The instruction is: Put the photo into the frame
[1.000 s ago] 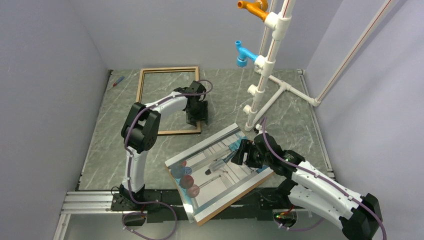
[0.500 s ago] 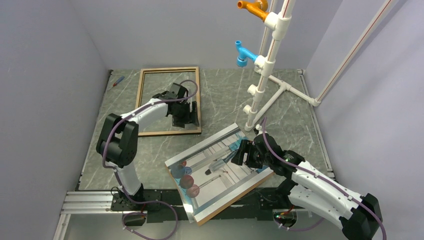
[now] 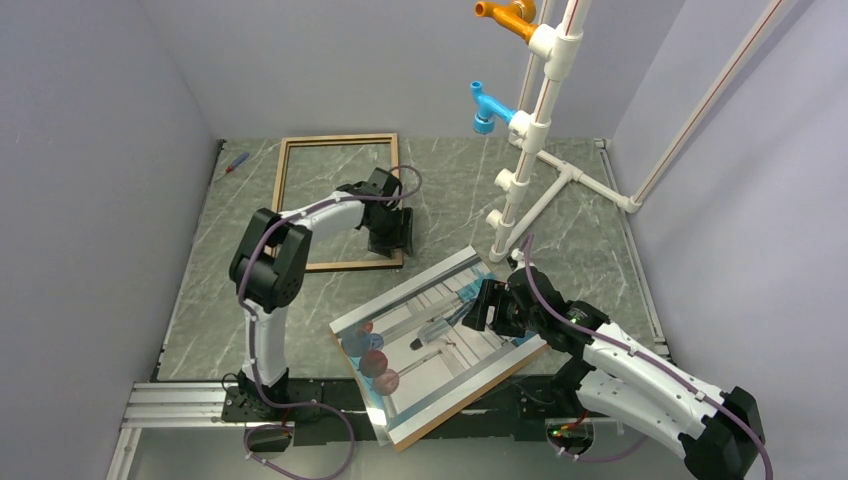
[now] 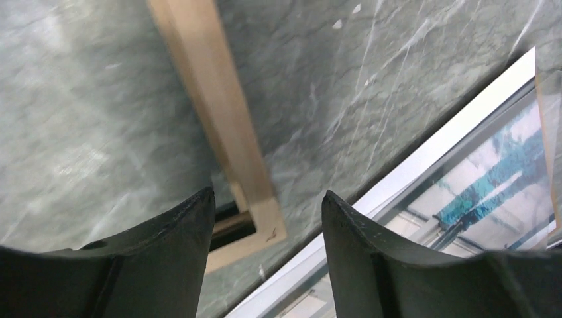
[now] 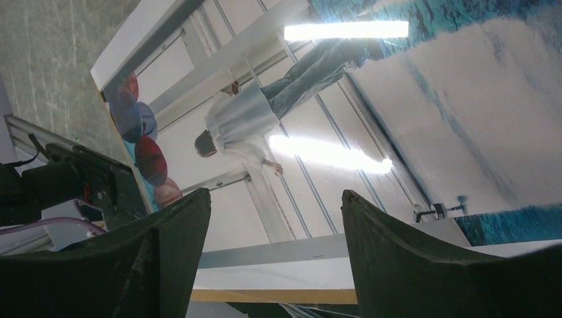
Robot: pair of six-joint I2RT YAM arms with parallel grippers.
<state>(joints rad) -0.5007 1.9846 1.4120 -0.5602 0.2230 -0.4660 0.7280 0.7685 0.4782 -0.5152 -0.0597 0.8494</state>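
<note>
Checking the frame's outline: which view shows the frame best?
Top external: the frame shows nearly whole, all four rails, the left arm covering part of its right rail. Left wrist shows only one rail and a corner. Right wrist shows none of it.

Our left arm bends at the elbow and stretches forward; the left pincer [image 3: 392, 232] points down, jaws parted with the frame's right rail between them. Our right arm reaches low toward the middle, and the right pincer [image 3: 482, 305] is likewise spread, gripping nothing.
</note>
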